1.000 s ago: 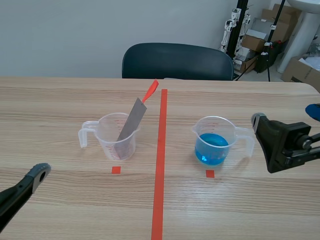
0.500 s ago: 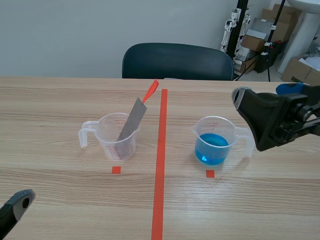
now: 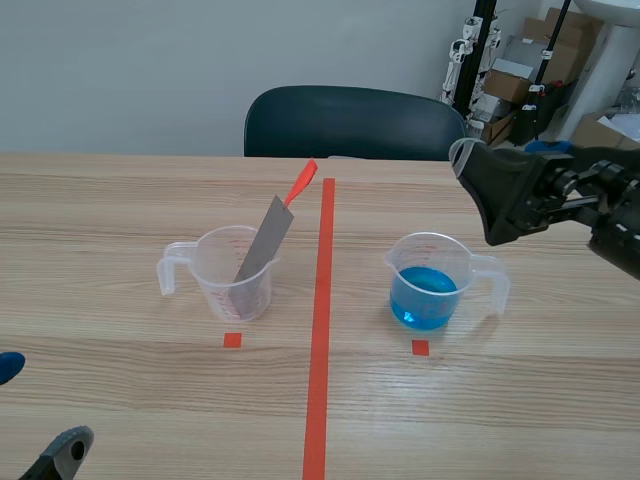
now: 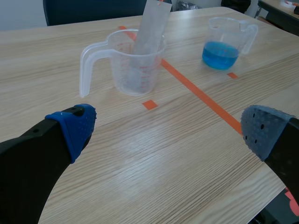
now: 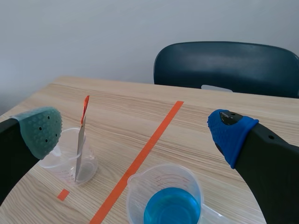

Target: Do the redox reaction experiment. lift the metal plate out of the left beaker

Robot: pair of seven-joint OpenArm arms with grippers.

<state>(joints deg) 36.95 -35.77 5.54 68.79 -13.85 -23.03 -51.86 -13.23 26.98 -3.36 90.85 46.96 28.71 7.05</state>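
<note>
Metal plate (image 3: 260,250) leans in left beaker (image 3: 208,282), top exposed for grasping, ahead of right gripper (image 5: 135,131) and left gripper (image 4: 170,133), both jaws apart.

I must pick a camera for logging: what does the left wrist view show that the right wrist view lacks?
Only the left wrist view: the left end effector, open, and the orange-red square before the right beaker. Only the right wrist view: the right end effector, open, and the whole red tip of the metal plate. Both: the left beaker holding the plate, the blue liquid, the tape line.
</note>
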